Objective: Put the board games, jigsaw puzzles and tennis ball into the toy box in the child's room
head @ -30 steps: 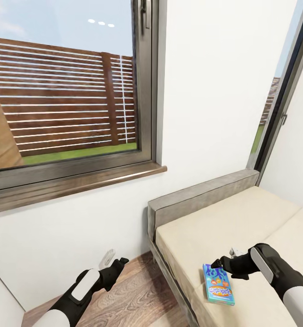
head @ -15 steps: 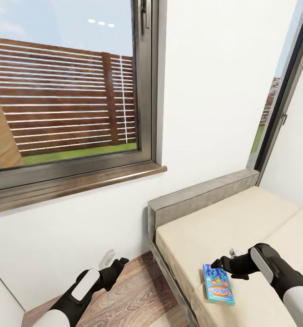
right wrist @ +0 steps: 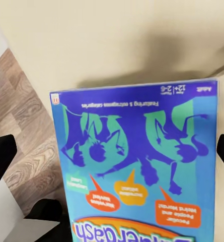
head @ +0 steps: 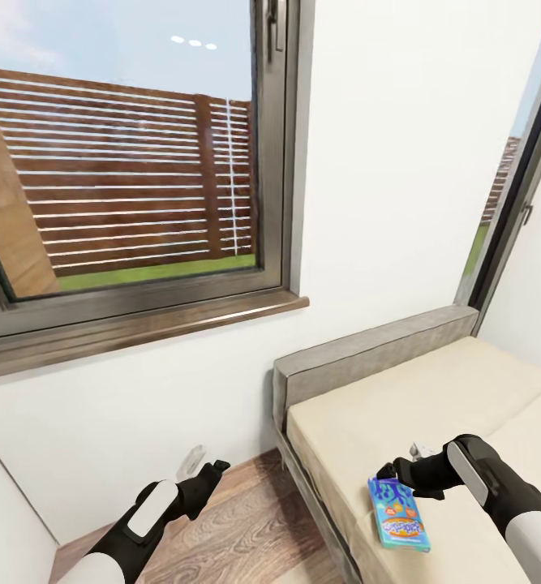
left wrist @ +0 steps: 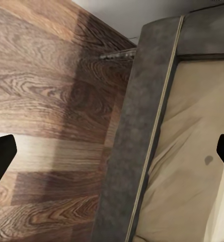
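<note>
While right gripper (head: 386,470) hovers open, empty, above board game (head: 400,514) near bed (head: 432,389) edge: clumsy grasp could knock box floorward.

Bed by the wall, with one board game lying on its mattress

The bed (head: 432,405) has a plain beige mattress in a grey frame, its low grey headboard (head: 375,353) standing against the white wall to the right of the window. A board game (head: 398,513), a flat box printed in blue and teal with orange speech bubbles, lies face up on the mattress close to the edge nearest the floor. The wood-plank floor (head: 238,535) runs beside the frame. In the left wrist view the grey frame rail (left wrist: 142,151) separates the planks from the mattress.
</note>
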